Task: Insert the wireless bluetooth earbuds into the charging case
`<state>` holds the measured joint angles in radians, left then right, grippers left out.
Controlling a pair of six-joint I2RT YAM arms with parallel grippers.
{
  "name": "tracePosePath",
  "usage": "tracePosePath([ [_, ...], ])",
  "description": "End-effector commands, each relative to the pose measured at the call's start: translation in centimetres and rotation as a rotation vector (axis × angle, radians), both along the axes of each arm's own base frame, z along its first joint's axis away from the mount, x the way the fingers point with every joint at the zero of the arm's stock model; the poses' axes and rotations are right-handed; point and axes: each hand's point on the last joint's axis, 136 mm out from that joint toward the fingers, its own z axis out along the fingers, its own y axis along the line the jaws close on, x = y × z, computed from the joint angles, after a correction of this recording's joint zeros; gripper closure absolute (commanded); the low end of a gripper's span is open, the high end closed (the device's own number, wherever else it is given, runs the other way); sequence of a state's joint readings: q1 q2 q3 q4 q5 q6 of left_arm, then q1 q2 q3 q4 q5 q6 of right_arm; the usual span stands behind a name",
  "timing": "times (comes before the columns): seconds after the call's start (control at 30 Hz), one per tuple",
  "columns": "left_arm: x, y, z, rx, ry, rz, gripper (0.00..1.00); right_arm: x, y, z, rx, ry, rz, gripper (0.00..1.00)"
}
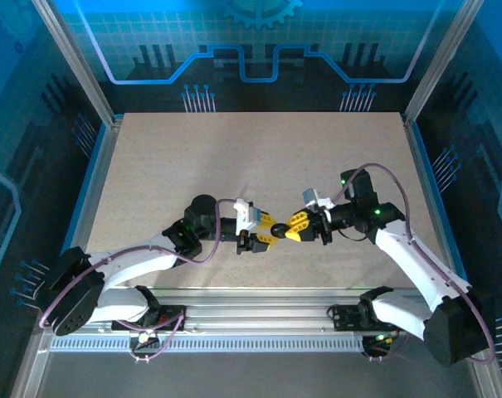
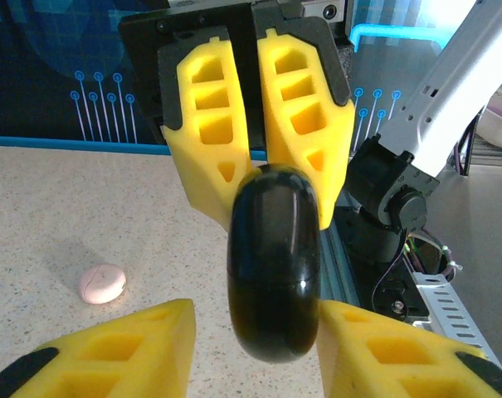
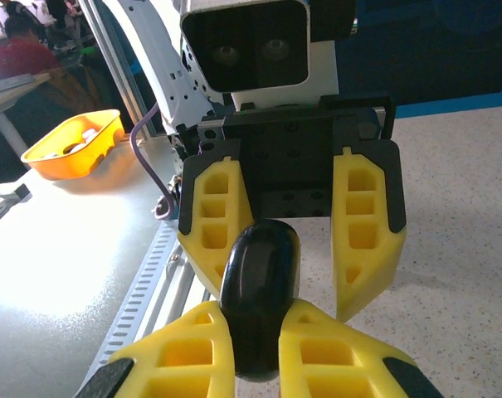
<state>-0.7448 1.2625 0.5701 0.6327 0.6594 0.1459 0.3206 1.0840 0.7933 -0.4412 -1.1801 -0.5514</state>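
The charging case [image 1: 280,232] was up off the desk [image 1: 259,157], near its middle, held between the two arms where they met nose to nose. It was a smooth black oval and looked closed, with a fine seam running round it in the left wrist view, so what lay inside it could not be told.

The right hand [image 3: 255,332] had its two yellow fingers pinched tight on one end of the case and carried it. The left hand [image 2: 257,315] faced it from the other side with its fingers standing fairly narrow around the free end. One finger was touching or just beside the shell, and a gap was visible at the other, so it was not yet a grip.

In my judgement the case was held in the air this way because a rounded shell is hard to open with one hand. One hand steadies the body while the other takes the lid side, and the two grips sit at opposite ends so that they can pull apart along the seam. The glossy, curved surface looked likely to slip or twist if the second grip landed off-centre.

On the desk to the left, well apart from the hands, a small pink rounded piece [image 2: 101,283] lay flat. It looked more like a disc than a stemmed earbud.
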Motion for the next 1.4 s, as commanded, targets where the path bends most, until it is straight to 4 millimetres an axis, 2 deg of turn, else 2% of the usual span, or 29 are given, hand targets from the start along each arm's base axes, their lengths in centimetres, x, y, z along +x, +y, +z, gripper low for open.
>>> tracePosePath([
  [0.0, -0.2, -0.3, 1.3, -0.034, -0.013, -0.032, 0.61, -0.1, 0.4, 0.8, 0.006, -0.022, 0.016, 0.90],
  [0.47, -0.3, -0.5, 1.4, -0.027, 0.009, -0.053, 0.66, 0.4, 0.7, 0.6, -0.006, -0.026, 0.008, 0.90],
  [0.67, -0.3, -0.5, 1.1, -0.006, 0.015, -0.059, 0.85, 0.7, 0.8, 0.8, -0.011, -0.032, -0.008, 0.90],
  [0.7, -0.3, -0.5, 1.0, -0.001, 0.016, -0.054, 0.88, 0.8, 0.8, 0.8, -0.015, -0.034, -0.015, 0.89],
  [0.77, -0.1, -0.4, 0.9, 0.008, 0.011, -0.045, 0.91, 1.0, 0.7, 0.8, -0.027, -0.042, -0.040, 0.76],
  [0.9, 0.0, -0.4, 0.9, 0.013, 0.007, -0.035, 0.93, 1.5, 0.5, 1.0, -0.033, -0.063, -0.100, 0.58],
  [1.03, 0.1, -0.4, 0.9, 0.014, 0.009, -0.035, 0.93, 1.8, 0.8, 0.9, -0.040, -0.075, -0.117, 0.53],
  [1.37, 0.1, -0.3, 1.3, 0.007, 0.001, -0.026, 0.93, 1.8, 1.6, 0.3, -0.081, -0.069, -0.104, 0.52],
])
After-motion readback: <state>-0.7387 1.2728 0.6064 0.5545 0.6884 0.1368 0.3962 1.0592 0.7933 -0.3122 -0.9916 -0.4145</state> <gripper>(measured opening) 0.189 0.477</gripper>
